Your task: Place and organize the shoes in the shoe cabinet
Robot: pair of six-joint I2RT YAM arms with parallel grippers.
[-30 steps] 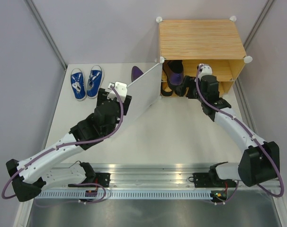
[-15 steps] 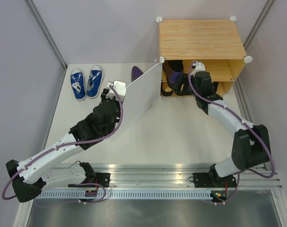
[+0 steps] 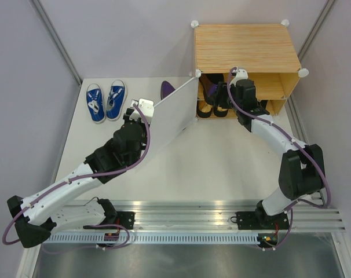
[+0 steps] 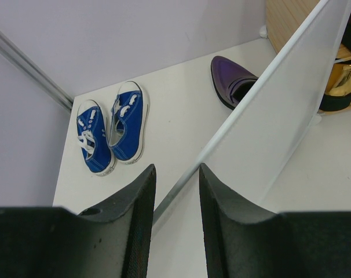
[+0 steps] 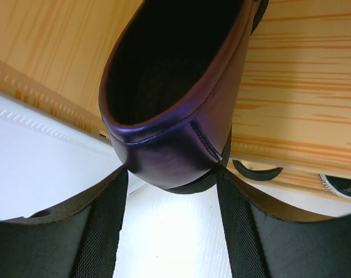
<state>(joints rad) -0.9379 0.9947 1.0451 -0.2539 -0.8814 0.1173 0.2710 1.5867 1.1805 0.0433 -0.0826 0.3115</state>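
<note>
right now the right gripper (image 5: 171,174) is clenched on the heel of a purple dress shoe (image 5: 164,145), whose toe points ahead of it into the shoe cabinet (image 5: 291,87), above the shelf board. the left gripper (image 4: 176,174) is partly closed, its fingers straddling the edge of the white door panel (image 4: 280,104). blue sneakers (image 4: 112,127) lie ahead to its left, and a second purple shoe (image 4: 230,81) lies ahead, behind the panel.

Purple shoe (image 5: 169,133) heel-out in open cabinet (image 3: 245,49)
</note>
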